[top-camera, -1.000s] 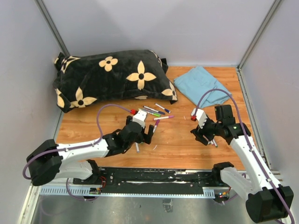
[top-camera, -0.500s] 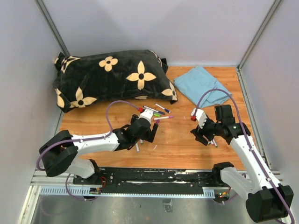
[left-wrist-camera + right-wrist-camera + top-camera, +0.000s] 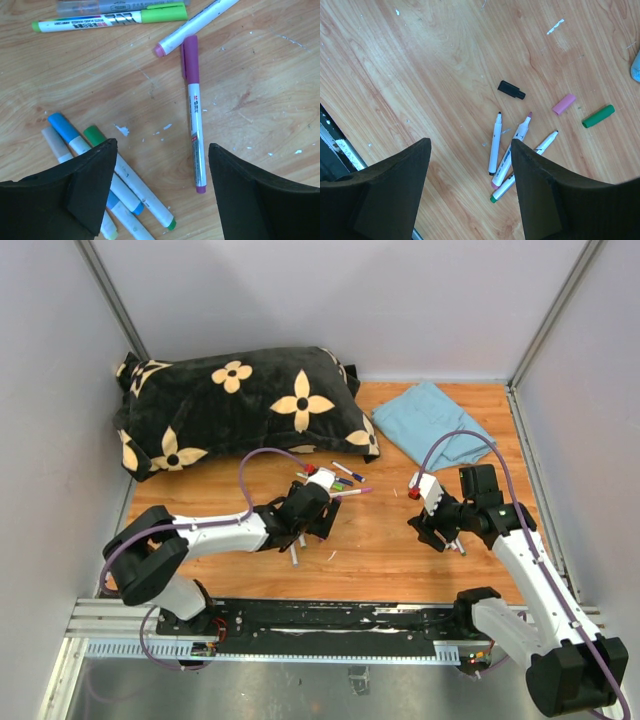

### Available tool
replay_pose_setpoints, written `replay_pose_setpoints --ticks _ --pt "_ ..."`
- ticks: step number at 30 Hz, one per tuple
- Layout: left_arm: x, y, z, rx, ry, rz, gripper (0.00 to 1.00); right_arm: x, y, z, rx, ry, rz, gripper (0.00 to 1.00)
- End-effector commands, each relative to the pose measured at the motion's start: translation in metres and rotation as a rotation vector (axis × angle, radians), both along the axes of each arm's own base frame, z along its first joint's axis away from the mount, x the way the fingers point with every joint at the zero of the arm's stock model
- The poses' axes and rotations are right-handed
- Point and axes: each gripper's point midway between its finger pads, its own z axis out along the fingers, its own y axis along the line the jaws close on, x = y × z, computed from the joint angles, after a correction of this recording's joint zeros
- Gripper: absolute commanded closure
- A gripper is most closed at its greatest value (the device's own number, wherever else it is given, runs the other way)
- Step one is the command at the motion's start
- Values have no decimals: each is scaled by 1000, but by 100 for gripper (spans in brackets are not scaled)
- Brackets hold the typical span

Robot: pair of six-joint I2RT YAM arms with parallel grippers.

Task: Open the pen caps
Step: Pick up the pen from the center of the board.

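Wooden table [image 3: 400, 540]; left gripper [image 3: 162, 150] spread and empty above a capped purple pen [image 3: 196, 130]; right gripper [image 3: 470, 145] spread and empty over uncapped pens [image 3: 494, 145]; pen caps judged light, stiff, slick, best pinched around the purple cap [image 3: 190, 57] with the barrel braced; only the right wrist view shows a black cap [image 3: 511, 90], a pink cap [image 3: 563, 104] and a green cap [image 3: 598, 116] lying loose.

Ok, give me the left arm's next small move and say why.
Probably lower the left end effector onto the purple pen and close on its white barrel. The jaws stand open above the table, holding nothing. That pen lies in the gap between them, nearer the right-hand one in the left wrist view, and its purple cap is on, so it looks like the readiest one to grasp.
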Motion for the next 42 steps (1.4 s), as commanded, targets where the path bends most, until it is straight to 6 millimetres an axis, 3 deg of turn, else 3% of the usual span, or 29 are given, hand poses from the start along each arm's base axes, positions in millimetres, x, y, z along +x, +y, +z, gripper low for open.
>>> replay_pose_setpoints --ticks 1,11,17,29,33,42 --pt "7 -6 -3 35 13 -19 24 -5 7 5 7 3 39 33" --pt "10 -28 -22 73 93 -98 41 -5 7 5 7 0 40 33" --pt "9 -33 -22 58 118 -126 53 -5 7 5 8 1 40 33" --pt "2 -39 -30 32 207 -186 59 -5 8 6 11 -1 45 33" --pt "0 -40 -34 32 235 -201 66 -5 8 6 11 -3 44 33" --pt "-1 -41 -38 20 268 -212 73 -6 10 6 12 6 53 33"
